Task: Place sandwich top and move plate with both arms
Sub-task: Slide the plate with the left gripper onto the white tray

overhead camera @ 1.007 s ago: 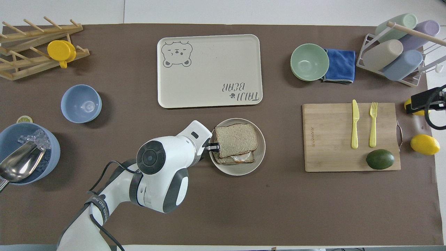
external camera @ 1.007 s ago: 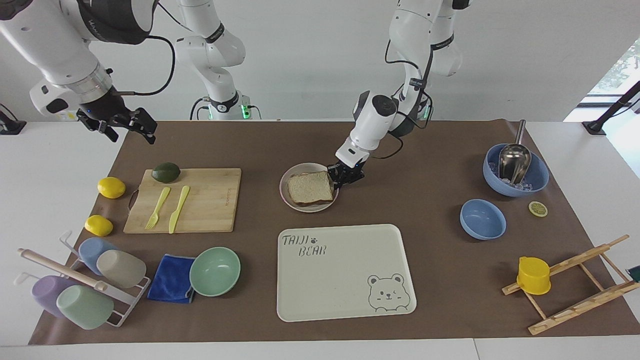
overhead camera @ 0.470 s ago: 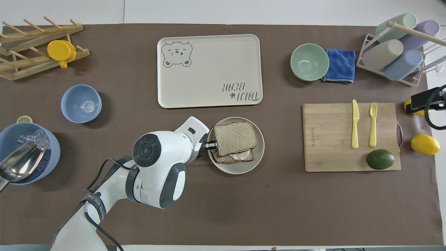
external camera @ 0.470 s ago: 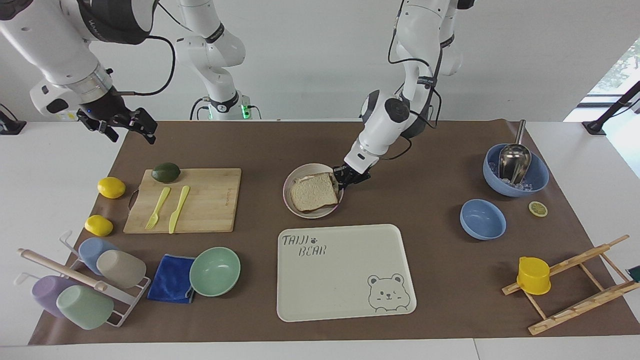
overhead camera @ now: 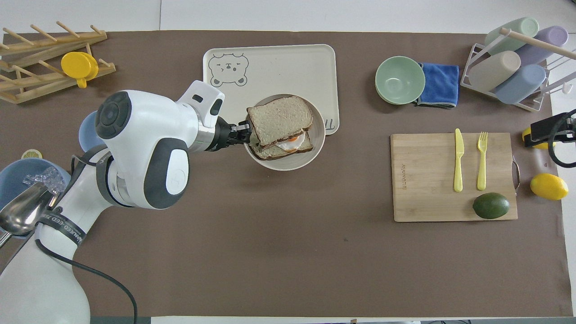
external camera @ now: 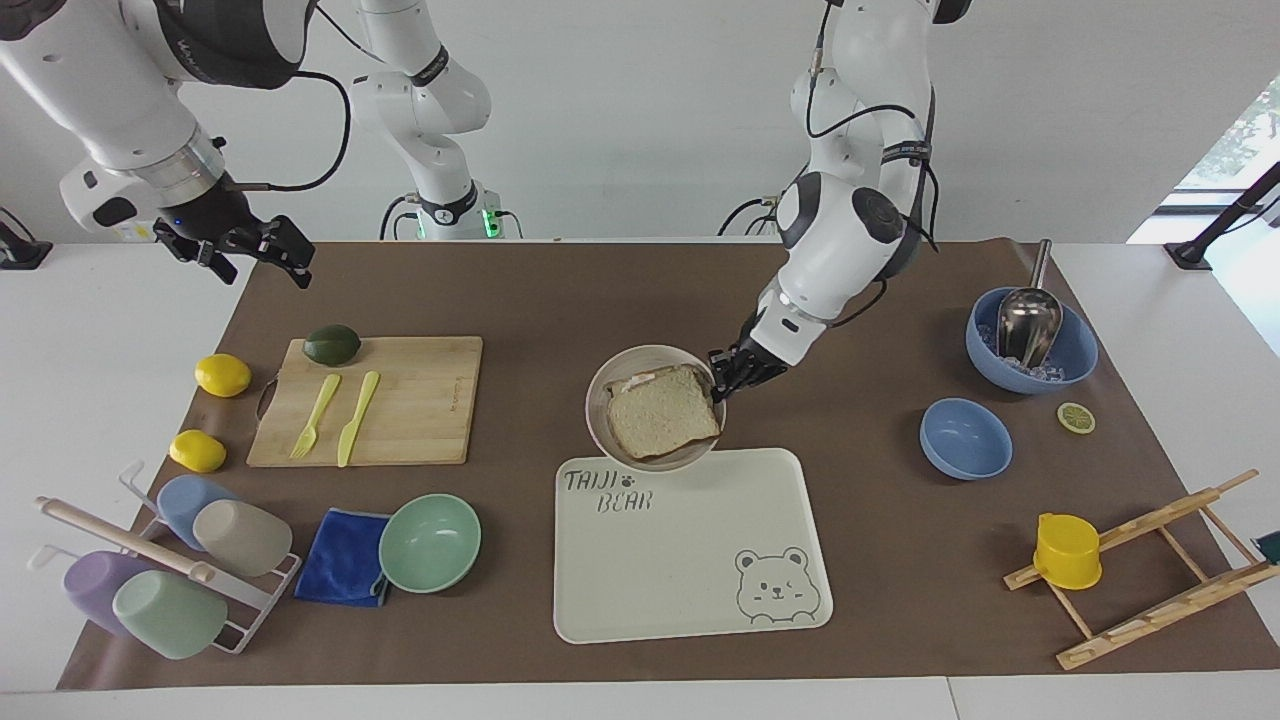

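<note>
The small round plate (external camera: 640, 356) is off the table, tilted, over the tray's edge nearest the robots. My left gripper (external camera: 722, 385) is shut on the plate's rim at the side toward the left arm's end; it also shows in the overhead view (overhead camera: 243, 133). The sandwich top (external camera: 662, 418) lies on the egg slice (overhead camera: 288, 146) on the plate (overhead camera: 288, 165), shifted a little off it (overhead camera: 279, 119). My right gripper (external camera: 278, 252) waits in the air over the mat's edge near the lemons; its tip shows in the overhead view (overhead camera: 545, 129).
The cream bear tray (external camera: 690, 560) lies under the plate. A cutting board (external camera: 370, 400) holds an avocado, knife and fork. A mint bowl (external camera: 430, 542), blue cloth and cup rack stand at the right arm's end; two blue bowls (external camera: 965, 438) and a wooden rack at the left arm's end.
My left gripper has lifted the plate with the sandwich off the mat and carried it away from the robots, to over the tray's edge. The right arm has not moved.
</note>
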You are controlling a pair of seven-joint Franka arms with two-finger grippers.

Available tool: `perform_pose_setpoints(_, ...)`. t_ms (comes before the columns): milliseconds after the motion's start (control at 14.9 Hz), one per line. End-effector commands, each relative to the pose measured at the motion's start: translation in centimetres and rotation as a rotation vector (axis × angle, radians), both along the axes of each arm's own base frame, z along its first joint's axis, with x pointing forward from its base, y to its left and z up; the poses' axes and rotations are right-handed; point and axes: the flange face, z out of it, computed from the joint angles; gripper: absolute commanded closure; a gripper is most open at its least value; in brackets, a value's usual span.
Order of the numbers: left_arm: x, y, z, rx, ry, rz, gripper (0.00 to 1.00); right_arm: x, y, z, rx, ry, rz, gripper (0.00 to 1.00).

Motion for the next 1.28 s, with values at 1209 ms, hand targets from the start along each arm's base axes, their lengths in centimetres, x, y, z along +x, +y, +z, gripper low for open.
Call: perform_pose_setpoints(1209,9.9,-0.1,-10.0,0.037,-0.101,0.130,1.00,-0.7,0.2,0.2,0.011,-0.004,-0.014,0.00)
